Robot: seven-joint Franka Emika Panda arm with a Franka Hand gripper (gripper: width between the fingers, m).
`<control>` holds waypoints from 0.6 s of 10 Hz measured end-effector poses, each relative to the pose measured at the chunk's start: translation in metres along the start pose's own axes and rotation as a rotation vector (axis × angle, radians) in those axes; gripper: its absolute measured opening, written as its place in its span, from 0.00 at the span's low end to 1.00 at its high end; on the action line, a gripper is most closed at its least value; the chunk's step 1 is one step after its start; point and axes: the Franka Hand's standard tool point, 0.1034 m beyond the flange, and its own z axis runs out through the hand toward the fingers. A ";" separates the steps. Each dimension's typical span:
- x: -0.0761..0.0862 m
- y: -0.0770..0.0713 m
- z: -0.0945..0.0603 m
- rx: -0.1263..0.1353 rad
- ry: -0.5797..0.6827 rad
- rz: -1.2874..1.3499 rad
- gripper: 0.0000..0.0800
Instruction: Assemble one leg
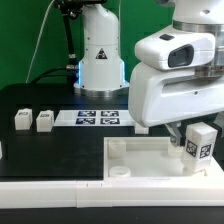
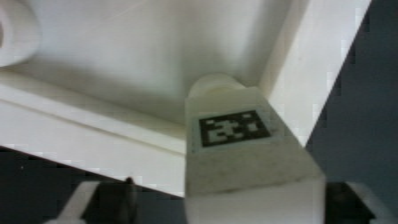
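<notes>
My gripper (image 1: 196,128) is closing on a leg (image 1: 200,143), a small white post with a black-and-white tag, that stands in the near right corner of the large flat white rimmed panel (image 1: 140,160). In the wrist view the leg (image 2: 240,150) runs between the dark fingers (image 2: 98,200) and points toward the panel's raised rim (image 2: 107,115). A round corner socket (image 2: 15,35) shows at that view's edge. Two more legs (image 1: 22,120) (image 1: 44,120) stand on the black table at the exterior view's left.
The marker board (image 1: 97,117) lies on the table behind the panel. The robot base (image 1: 100,50) stands at the back. A round socket (image 1: 119,172) sits at the panel's near corner. A white ledge runs along the table's front.
</notes>
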 end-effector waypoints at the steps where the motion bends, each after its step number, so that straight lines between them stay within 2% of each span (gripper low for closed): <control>1: 0.000 0.000 0.000 0.000 0.000 0.031 0.38; 2: 0.000 0.000 0.000 0.000 0.000 0.030 0.36; 4: 0.000 -0.002 0.001 0.013 0.000 0.320 0.36; 6: 0.000 -0.001 0.001 0.012 -0.001 0.585 0.36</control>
